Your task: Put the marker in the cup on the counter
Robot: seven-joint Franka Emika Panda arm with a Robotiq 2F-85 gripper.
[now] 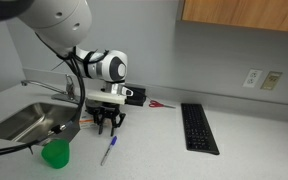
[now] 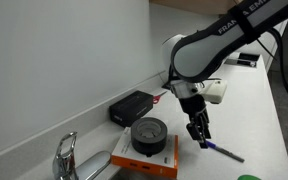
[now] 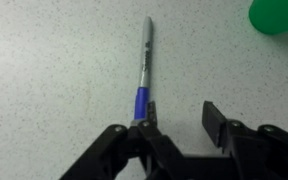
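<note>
A Franka arm reaches in from the upper left over a kitchen worktop, its white links folding at the wrist so that the gripper (image 1: pixel 110 128) hangs straight down, close above the counter (image 1: pixel 254 150). The jaws stand apart and hold nothing.

In the wrist view, the marker (image 3: pixel 143 70) lies flat on the speckled surface. Its blue end runs up to the tip of one finger (image 3: pixel 136 140) rather than into the gap between the jaws. Whether marker and finger touch cannot be told. The paler end points away from the gripper (image 3: pixel 179 130), and the other finger (image 3: pixel 219 122) stands clear to the right.

In an exterior view the marker (image 1: pixel 108 150) rests on the near side of the gripper, apart from the cup (image 1: pixel 55 153). The green cup stands upright to the marker's left, near the front edge and just in front of the steel sink (image 1: pixel 24 122).

Farther out, red-handled scissors (image 1: pixel 160 104) and a small black box (image 1: pixel 134 95) lie toward the back wall, and a black keyboard (image 1: pixel 199 128) lies to the right. In an exterior view a dark tape roll (image 2: pixel 149 135) sits beside the gripper (image 2: pixel 203 143), with the faucet (image 2: pixel 66 158) at near left.
</note>
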